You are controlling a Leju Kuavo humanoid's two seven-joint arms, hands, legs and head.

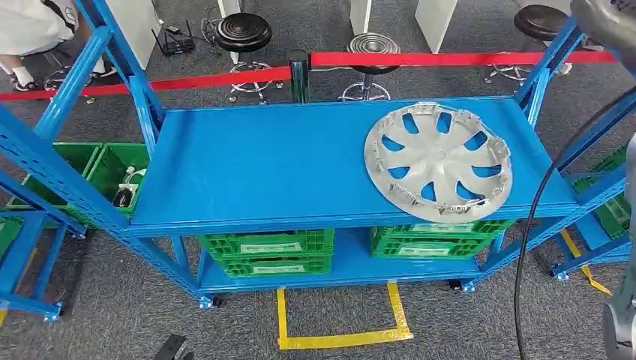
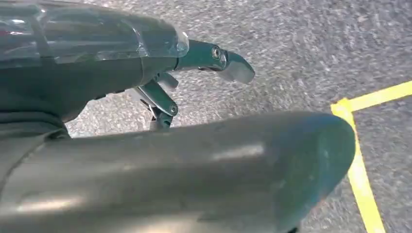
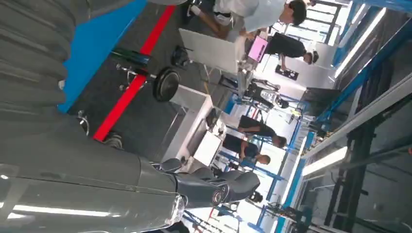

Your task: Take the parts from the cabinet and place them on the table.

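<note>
- On the blue shelf [image 1: 270, 161], toward its right end, a silver hubcap [image 1: 438, 161] is seen lying flat, inner face up; its near rim reaches the shelf's front edge; nothing is touching it.
- Below the shelf, green crates [image 1: 266, 253] are stacked on the lower tier; more green crates are seen at the far left; a red barrier tape [image 1: 450, 58] and black stools [image 1: 242, 34] are noted behind the rack.
- Left hand [image 2: 194, 68] is seen in the left wrist view, hanging over grey carpet beside yellow floor tape [image 2: 362, 184]; its fingers are spread and nothing is held.
- Right hand [image 3: 209, 187] is seen in the right wrist view, raised and turned toward the room, where people are noted at white tables; nothing is held; whether its fingers are loosely apart or curled cannot be told.
- Handling, as judged: the hubcap is likely thin moulded plastic; light and fairly stiff, though some flex across its width is to be expected; the smooth painted surface may slip; the clips standing around the rim look breakable.
- Hold, as judged: the rim nearest the shelf's front edge is best taken, fingers hooked through a spoke opening and thumb on the outer edge; the clips are to be avoided.
- Task is judged not yet begun on this part; no table is identified with certainty.
</note>
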